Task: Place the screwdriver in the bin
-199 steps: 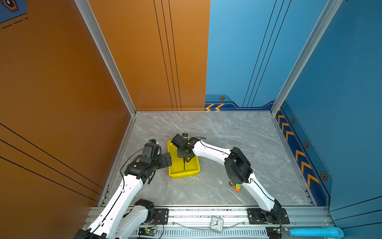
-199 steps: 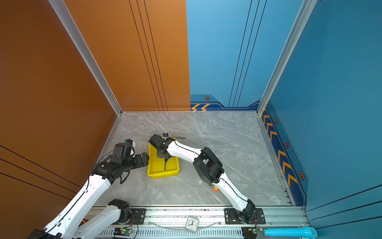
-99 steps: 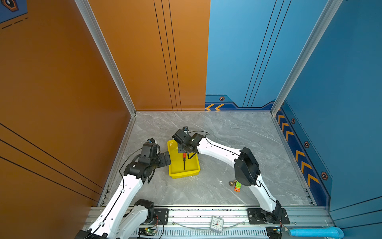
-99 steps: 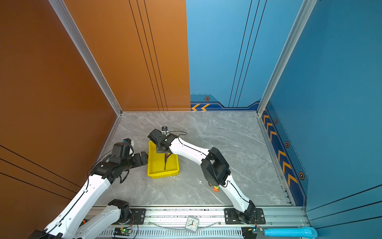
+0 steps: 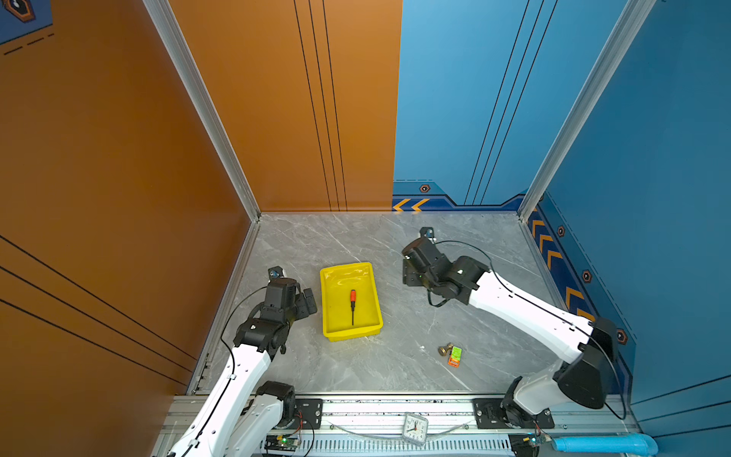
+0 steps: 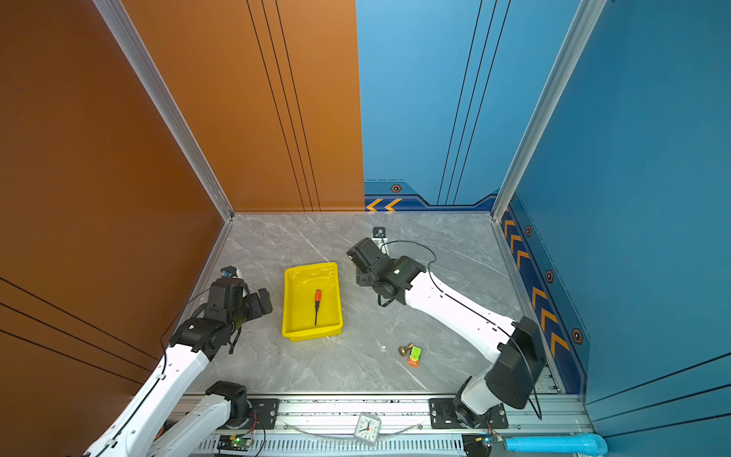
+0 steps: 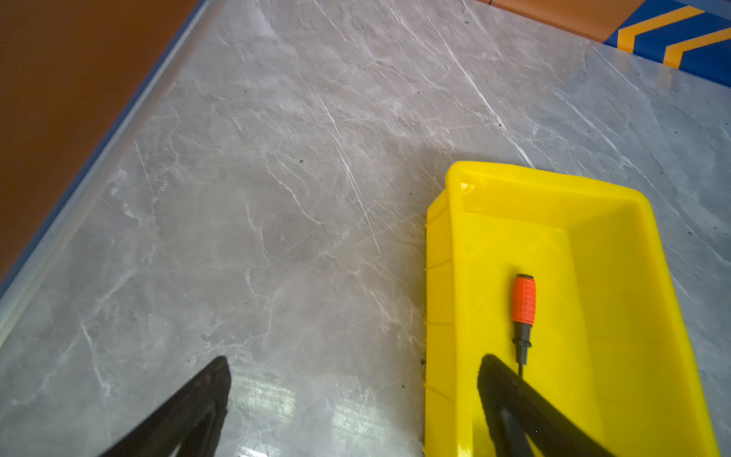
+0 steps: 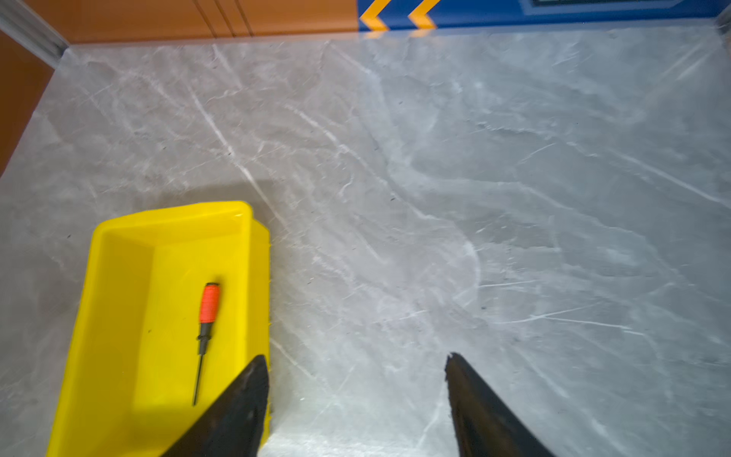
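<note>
Screwdriver (image 5: 353, 306) position: flat on the floor of the bin (image 5: 352, 335), roughly along the bin's long axis, with the orange-red handle toward the far wall of the enclosure and the thin dark shaft toward the robot's base rail. The tool lay near the middle of the bin floor, clear of all four walls, and nothing held it. The yellow bin rested on the grey marble tabletop (image 5: 395, 368) between the two arms. The left gripper (image 7: 354, 376) stood just beside the bin's left long wall. Its jaws were spread wide with tabletop and the bin's left wall showing between them and nothing gripped. In the left wrist view one finger (image 7: 510, 399) overlapped the bin and hid the shaft's tip; contact with the bin could not be confirmed. The right gripper (image 8: 356, 362) stood to the right of the bin, apart from it in both top views. Its jaws were likewise set wide apart and empty, with marble showing in the gap. A small orange-and-green box (image 5: 455, 356) and a small brass-coloured object (image 5: 445, 349) lay just beside each other on the tabletop, well apart from the bin. A small clock (image 5: 415, 429) sat on the base rail.
</note>
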`<action>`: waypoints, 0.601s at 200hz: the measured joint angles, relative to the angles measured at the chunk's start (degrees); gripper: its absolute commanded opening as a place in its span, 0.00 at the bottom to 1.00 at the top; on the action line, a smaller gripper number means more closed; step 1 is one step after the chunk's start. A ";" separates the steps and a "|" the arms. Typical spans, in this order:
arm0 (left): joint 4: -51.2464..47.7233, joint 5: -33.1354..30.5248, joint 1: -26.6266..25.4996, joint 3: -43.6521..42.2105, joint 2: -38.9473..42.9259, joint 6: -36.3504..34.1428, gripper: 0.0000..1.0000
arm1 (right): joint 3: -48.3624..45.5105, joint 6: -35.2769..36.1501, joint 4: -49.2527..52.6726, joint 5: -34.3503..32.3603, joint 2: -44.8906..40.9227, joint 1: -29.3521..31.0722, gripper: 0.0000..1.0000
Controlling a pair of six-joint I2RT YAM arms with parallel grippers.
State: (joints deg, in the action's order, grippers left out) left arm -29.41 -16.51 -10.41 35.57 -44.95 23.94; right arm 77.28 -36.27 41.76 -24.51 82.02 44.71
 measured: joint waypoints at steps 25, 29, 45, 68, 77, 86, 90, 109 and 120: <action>6.43 -3.34 0.31 -6.75 3.17 -1.14 0.98 | -8.15 3.26 -0.24 -1.31 -10.69 -9.01 1.00; 7.80 -3.65 0.42 -7.93 3.61 -1.77 0.98 | -9.44 3.63 -0.35 -1.38 -12.41 -10.93 1.00; 13.16 -3.91 0.70 -11.78 4.57 -4.59 0.98 | -14.03 5.68 -0.76 -1.95 -17.64 -17.42 1.00; 20.63 -3.87 1.11 -14.60 3.15 -10.36 0.98 | -20.74 8.96 -3.04 -2.03 -23.08 -26.14 1.00; 23.65 -3.85 1.42 -14.84 1.62 -12.70 0.98 | -23.65 10.19 -4.81 -0.68 -24.81 -29.62 1.00; 26.53 -3.85 1.66 -14.88 -0.11 -14.73 0.98 | -26.71 11.08 -6.78 0.57 -26.49 -33.00 1.00; 28.00 -3.85 1.81 -14.91 -1.11 -15.63 0.98 | -28.35 11.45 -7.87 0.83 -27.30 -34.82 1.00; 34.32 -3.82 2.58 -14.95 -5.73 -18.73 0.98 | -35.30 12.15 -12.59 1.79 -30.23 -41.44 1.00; 37.81 -3.74 3.17 -14.99 -8.50 -20.09 0.98 | -38.62 12.07 -15.23 1.14 -30.99 -43.71 1.00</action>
State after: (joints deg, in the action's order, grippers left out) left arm 8.40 -20.25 -7.25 20.58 -53.45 3.86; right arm 38.65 -24.21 26.52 -23.38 51.03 0.99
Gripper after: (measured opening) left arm 0.980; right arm 0.998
